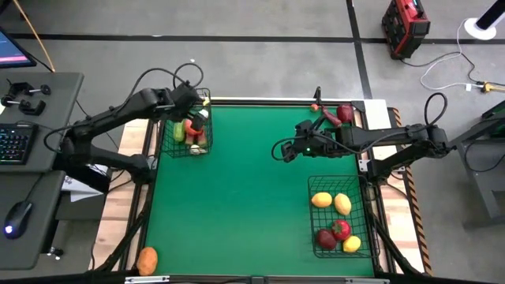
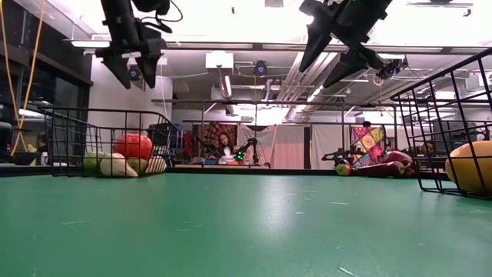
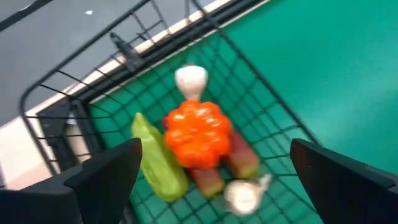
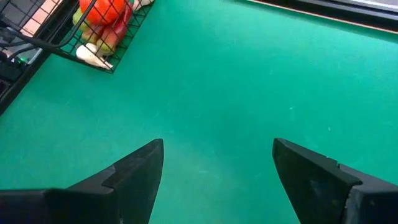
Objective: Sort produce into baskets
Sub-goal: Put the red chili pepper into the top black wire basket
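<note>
Green felt [image 1: 237, 205] fills the table, bare across its whole middle, with lit ceiling and a cluttered room behind it in the low view. Left gripper [image 3: 214, 180] hangs over the smaller basket [image 1: 187, 126] at the far left corner, fingers [image 3: 106, 180] spread wide with nothing between them; below sit an orange-red pumpkin-like piece [image 3: 198, 134], a green vegetable [image 3: 157, 158], two white garlic bulbs [image 3: 191, 79] and something reddish-green underneath. Right gripper [image 4: 217, 174] hovers above open felt near the far right, fingers [image 4: 134, 168] apart and holding nothing — plenty of room under it. The high view shows the larger basket [image 1: 341, 217] on the right edge with yellow and red produce [image 1: 335, 221], a dark red piece [image 1: 344, 114] and small orange one at the far edge, and a lone orange fruit [image 1: 147, 260] at the near left corner.
</note>
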{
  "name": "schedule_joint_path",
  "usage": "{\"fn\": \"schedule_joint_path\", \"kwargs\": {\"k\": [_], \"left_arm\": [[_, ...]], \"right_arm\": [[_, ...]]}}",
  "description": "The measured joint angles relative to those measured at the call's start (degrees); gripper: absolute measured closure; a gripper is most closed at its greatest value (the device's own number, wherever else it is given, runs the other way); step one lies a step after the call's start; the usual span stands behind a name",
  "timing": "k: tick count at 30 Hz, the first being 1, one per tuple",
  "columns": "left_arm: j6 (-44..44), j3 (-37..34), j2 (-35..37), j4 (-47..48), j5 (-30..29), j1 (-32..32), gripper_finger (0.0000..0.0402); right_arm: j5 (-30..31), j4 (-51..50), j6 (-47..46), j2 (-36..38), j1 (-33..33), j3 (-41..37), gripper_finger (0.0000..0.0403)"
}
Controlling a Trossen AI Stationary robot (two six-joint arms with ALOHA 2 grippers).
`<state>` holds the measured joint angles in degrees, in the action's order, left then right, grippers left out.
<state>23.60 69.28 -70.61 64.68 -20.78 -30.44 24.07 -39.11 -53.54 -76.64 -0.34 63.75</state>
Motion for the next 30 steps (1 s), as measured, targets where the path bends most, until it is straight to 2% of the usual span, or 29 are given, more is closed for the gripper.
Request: {"fn": "schedule_joint_path", "kwargs": {"k": [4, 9, 12, 15, 20, 25, 30], "left_arm": [[6.27, 0.0, 1.71, 0.0, -1.19, 6.75, 0.0002], [15.31, -0.95, 2.03, -0.91, -5.7, 17.28, 0.0002], [18.82, -5.17, 1.99, -3.99, -3.94, 23.11, 0.0002], [21.21, -11.45, 1.99, -9.96, 2.86, 27.5, 0.0002], [25.27, -22.3, 1.95, -24.87, 14.26, 33.3, 0.0002], [28.7, -27.0, 2.86, -33.6, 15.94, 36.85, 0.0002], [22.91, -27.02, 7.6, -41.23, 16.06, 36.61, 0.0002]], "right_arm": [[3.25, -0.04, 0.0, 0.0, -0.02, 0.0, 0.0108], [5.88, -0.15, -0.75, 0.0, -0.04, 0.0, 0.0108], [5.07, -4.02, -9.93, 0.0, -1.43, 0.0, 0.0108], [2.21, -11.02, -14.02, 0.0, -5.86, 0.0, 0.0108], [-1.13, -12.76, -8.87, -0.03, -15.66, 0.36, 0.0108], [-2.99, -13.7, -4.4, -1.23, -26.67, 1.2, 0.0108], [-2.65, -18.2, -4.46, -4.3, -36.61, 1.2, 0.0108]]}}
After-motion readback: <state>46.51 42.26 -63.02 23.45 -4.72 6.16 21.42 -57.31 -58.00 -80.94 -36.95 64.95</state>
